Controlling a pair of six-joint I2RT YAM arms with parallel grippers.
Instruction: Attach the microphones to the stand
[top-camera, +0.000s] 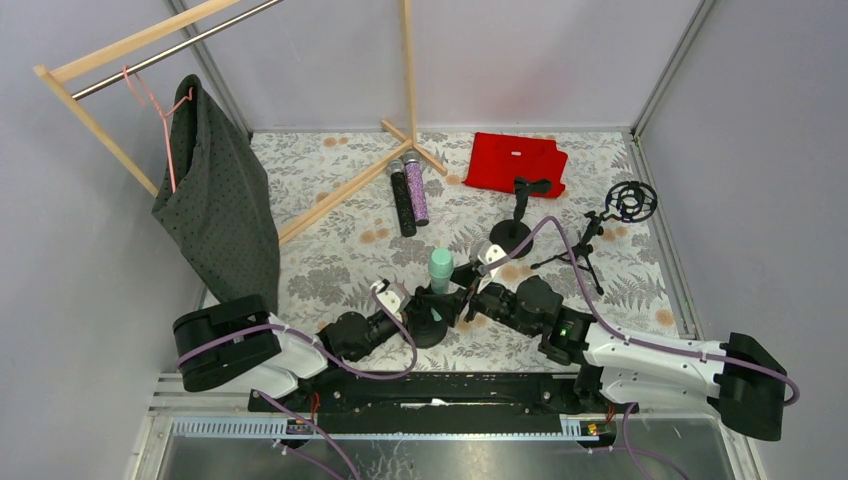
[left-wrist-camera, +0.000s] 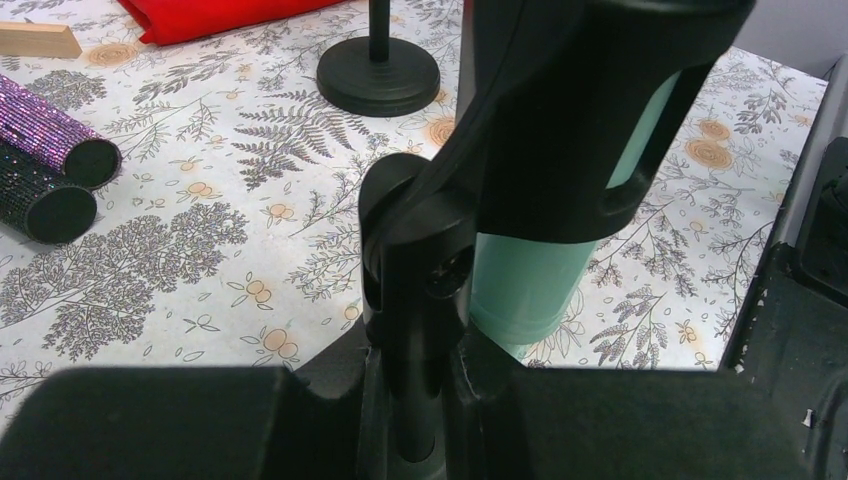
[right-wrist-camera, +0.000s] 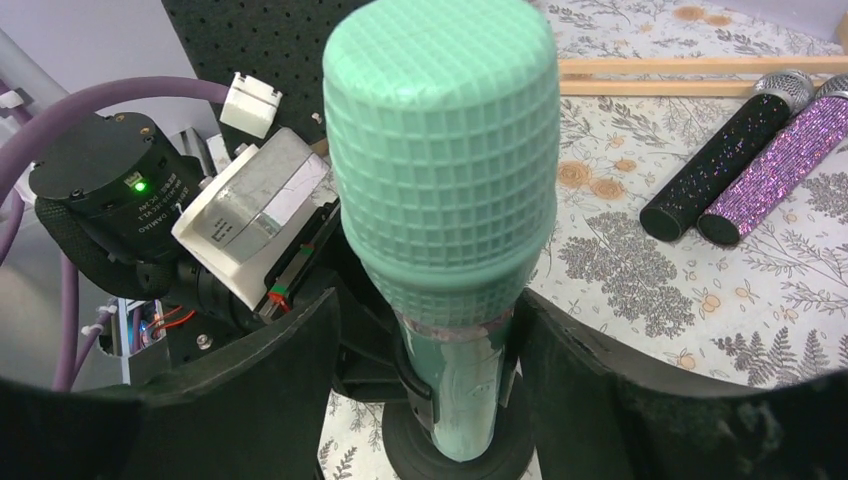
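The mint-green microphone (top-camera: 440, 265) stands upright in the clip (left-wrist-camera: 560, 120) of a black round-base stand near the table's front middle. My left gripper (top-camera: 415, 303) is shut on that stand's black post (left-wrist-camera: 415, 290), just left of the green microphone (left-wrist-camera: 530, 280). My right gripper (top-camera: 470, 287) is open, its fingers (right-wrist-camera: 290, 380) on either side of the green microphone (right-wrist-camera: 440, 150) below its head. The black microphone (top-camera: 402, 200) and the glittery purple microphone (top-camera: 416, 188) lie side by side on the table farther back.
A second black round-base stand (top-camera: 512, 232) with an empty clip stands right of centre. A tripod stand with a ring mount (top-camera: 630, 200) is at the right. A red cloth (top-camera: 515, 162) lies at the back. A wooden clothes rack with a dark garment (top-camera: 215, 190) fills the left.
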